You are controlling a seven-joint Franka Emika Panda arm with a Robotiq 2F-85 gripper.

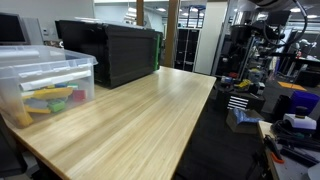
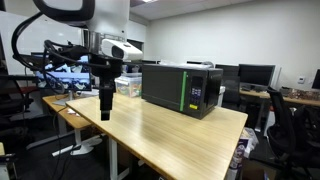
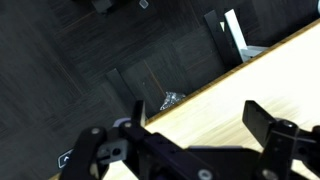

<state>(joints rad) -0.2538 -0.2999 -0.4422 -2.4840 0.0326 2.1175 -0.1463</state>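
Wooden bench [image 2: 190, 125] fills both exterior views; black microwave [image 2: 182, 88] sits on it, control panel at one side of its front; arm [image 2: 103, 60] hangs straight down over one end of the bench, near the microwave but apart from it; clear plastic bin [image 1: 45, 85] on a bench corner in an exterior view, coloured bits [image 1: 50, 98] inside; jaws spread wide, gripping nothing, above bare wood at the bench edge; wrist view shows dark carpet [image 3: 80, 60] past that edge.

End effector [image 2: 104, 116] fingers indistinct in an exterior view
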